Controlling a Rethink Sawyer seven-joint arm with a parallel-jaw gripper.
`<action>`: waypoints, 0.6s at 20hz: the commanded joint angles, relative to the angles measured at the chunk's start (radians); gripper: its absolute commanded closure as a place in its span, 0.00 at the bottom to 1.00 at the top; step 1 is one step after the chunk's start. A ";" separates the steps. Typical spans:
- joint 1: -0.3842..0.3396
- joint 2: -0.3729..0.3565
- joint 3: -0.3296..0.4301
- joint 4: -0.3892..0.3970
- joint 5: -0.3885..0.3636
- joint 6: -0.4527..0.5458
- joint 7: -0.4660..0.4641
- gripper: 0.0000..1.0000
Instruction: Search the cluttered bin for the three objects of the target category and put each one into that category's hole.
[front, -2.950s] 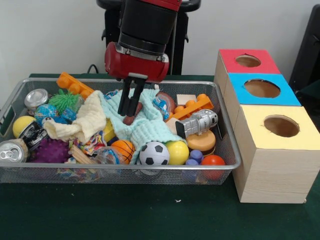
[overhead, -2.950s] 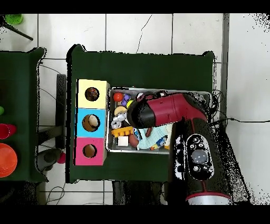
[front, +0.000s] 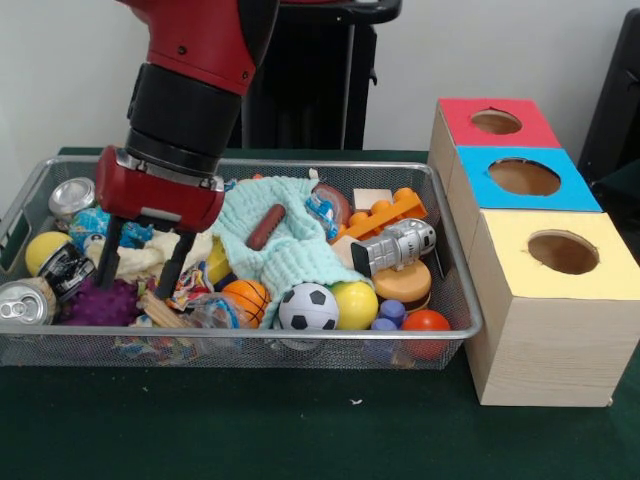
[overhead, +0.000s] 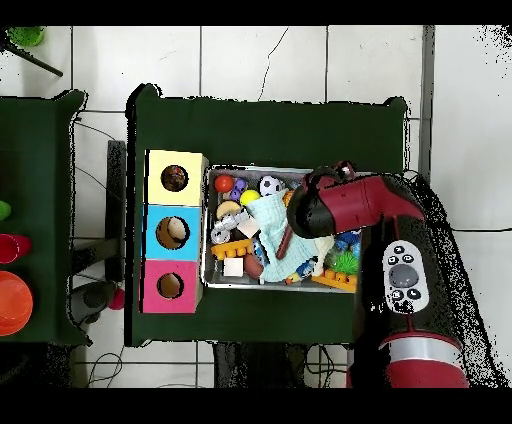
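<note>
The wire mesh bin (front: 330, 352) is full of toys; it also shows in the overhead view (overhead: 290, 171). My gripper (front: 134, 288) is open and reaches down into the bin's left part, its fingers (front: 172, 265) in front of the pale-yellow cloth (front: 145, 255). A small multicolour patterned fabric piece (front: 192, 287) lies just right of the fingers, partly buried. The mint-green cloth (front: 290, 255) lies mid-bin with a brown stick (front: 265, 227) on it. The yellow-topped box's hole (front: 563, 252) is at the right, and shows in the overhead view (overhead: 174, 178). Other patterned pieces are not clear to see.
A soccer ball (front: 308, 307), a yellow ball (front: 356, 304), a purple spiky ball (front: 98, 302), two cans (front: 24, 301), a silver toy (front: 395, 245) and orange bricks (front: 385, 212) crowd the bin. The blue-topped box (front: 524, 177) and red-topped box (front: 495, 121) stand behind the yellow one.
The arm has moved from over the mint-green cloth to the bin's left side in the front view. The fingers, close together before, now stand apart. The brown stick lies free on the mint cloth.
</note>
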 joint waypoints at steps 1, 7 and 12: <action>-0.013 0.057 0.085 0.058 -0.014 0.023 -0.051 0.00; -0.076 0.045 0.165 0.111 0.076 0.097 -0.081 0.00; -0.097 0.032 0.194 0.136 0.099 0.127 -0.106 0.00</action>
